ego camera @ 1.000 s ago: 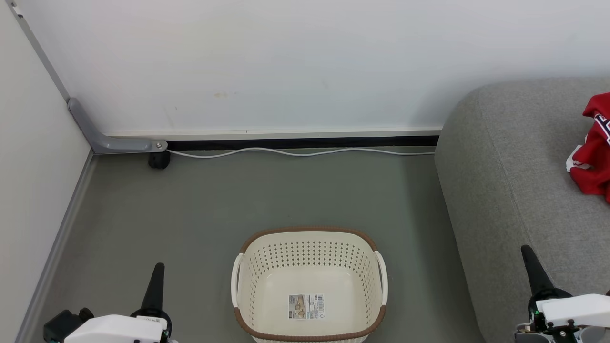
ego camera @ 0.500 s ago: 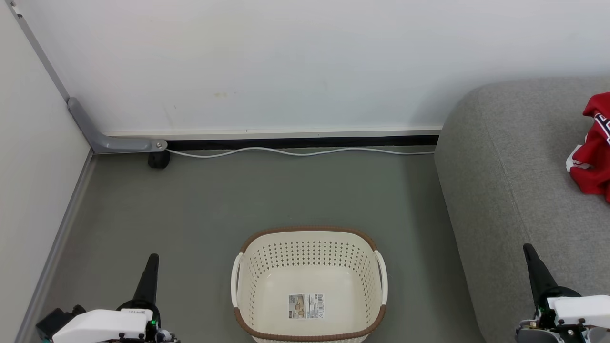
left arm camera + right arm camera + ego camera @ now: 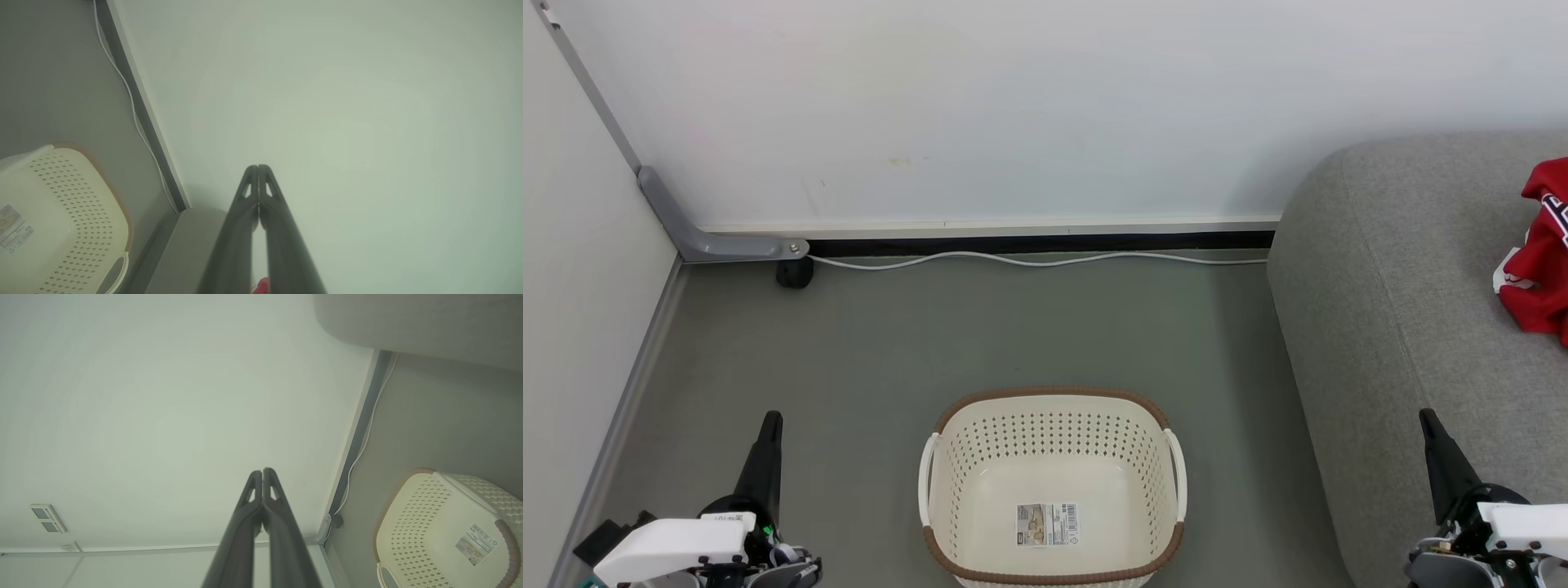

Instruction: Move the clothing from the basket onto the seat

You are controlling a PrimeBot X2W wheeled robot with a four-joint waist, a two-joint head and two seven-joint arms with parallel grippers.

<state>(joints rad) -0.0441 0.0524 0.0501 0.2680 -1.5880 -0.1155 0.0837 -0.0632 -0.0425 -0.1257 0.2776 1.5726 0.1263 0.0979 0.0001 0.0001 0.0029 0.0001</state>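
Two grippers sit nearest in the head view. The left gripper is at the lower left above the grey floor, and the right gripper is at the lower right against the front of the seat. Each has its dark fingers pressed together into a single point with nothing between them. The wrist views confirm this: the left gripper and the right gripper both show their tips meeting against pale wall.

Between the two arms, and touching neither, the basket stands upright on the floor at the bottom centre. Its brown rim is rounded, a white handle sits on each side, and a printed label lies flat on its bare inner bottom. The left wrist view catches the basket at its lower left, and the right wrist view has the basket at its lower right.

Farther right, the light-grey seat rises from the floor, its rounded corner near the basket without touching it. The clothing lies on the seat cushion at the right edge of the view, well apart from the basket. It is a crumpled red heap with white trim and a hint of navy lettering, partly cut off by the frame.

Beyond the basket, a white cable runs along the foot of the wall. At the left corner a grey bracket sits above a small black wheel.
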